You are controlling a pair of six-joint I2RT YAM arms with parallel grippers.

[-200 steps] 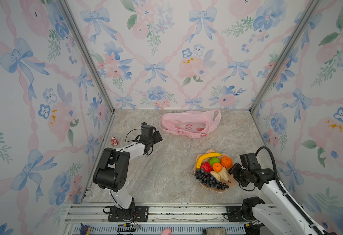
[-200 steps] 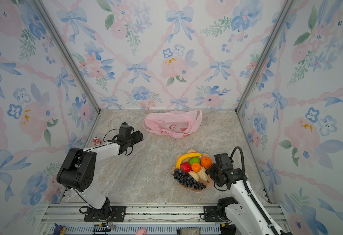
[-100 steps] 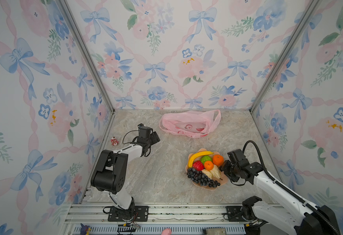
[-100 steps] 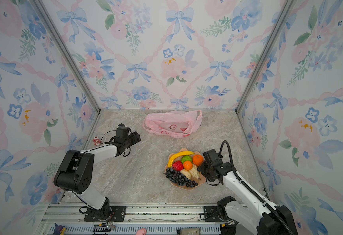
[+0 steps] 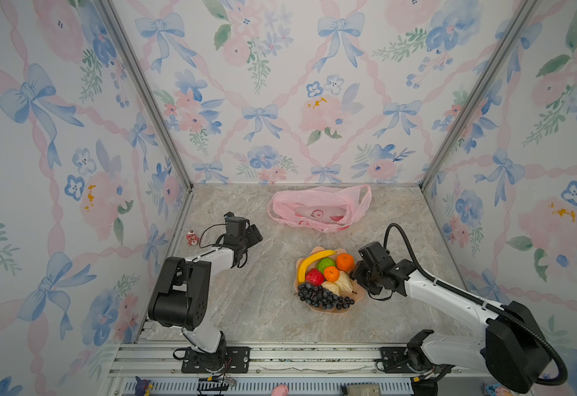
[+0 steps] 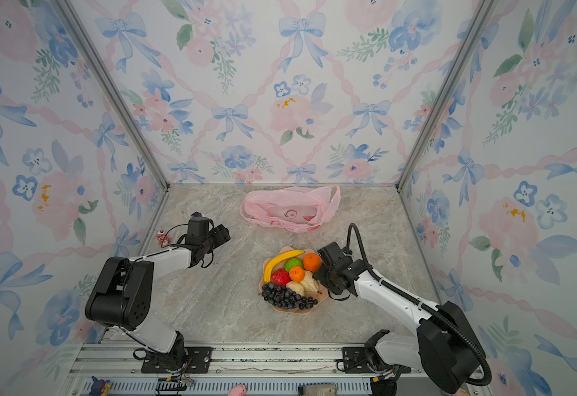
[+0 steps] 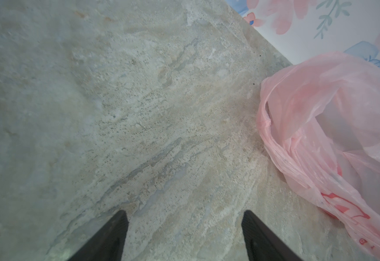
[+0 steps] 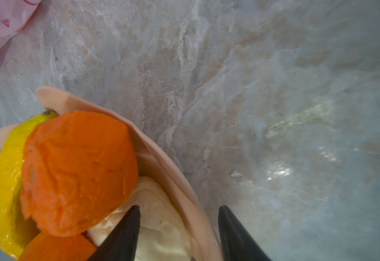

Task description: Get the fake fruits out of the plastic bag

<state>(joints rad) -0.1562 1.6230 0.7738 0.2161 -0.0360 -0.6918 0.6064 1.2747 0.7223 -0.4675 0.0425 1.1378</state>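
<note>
The fake fruits lie heaped on a peach scalloped plate (image 5: pixel 331 310): banana (image 5: pixel 311 262), green fruit (image 5: pixel 325 264), orange (image 5: pixel 344 261), red fruit (image 5: pixel 314 277), pear (image 5: pixel 343 282) and grapes (image 5: pixel 321 299). The pink plastic bag (image 5: pixel 317 209) sits open near the back wall, apart from them. My right gripper (image 8: pixel 179 210) is open and straddles the plate's rim (image 8: pixel 162 158), with one finger over a pear (image 8: pixel 159 217) beside the orange (image 8: pixel 78 171). My left gripper (image 7: pixel 184 217) is open over bare table, left of the bag (image 7: pixel 320 126).
A tiny red-and-white figurine (image 5: pixel 191 237) stands by the left wall. Wallpapered walls close in the table on three sides. The marble top stretches bare between the left arm and the plate.
My right gripper has moved left, and the plate of fruits has slid left with it. The left gripper has drawn back slightly to the left.
</note>
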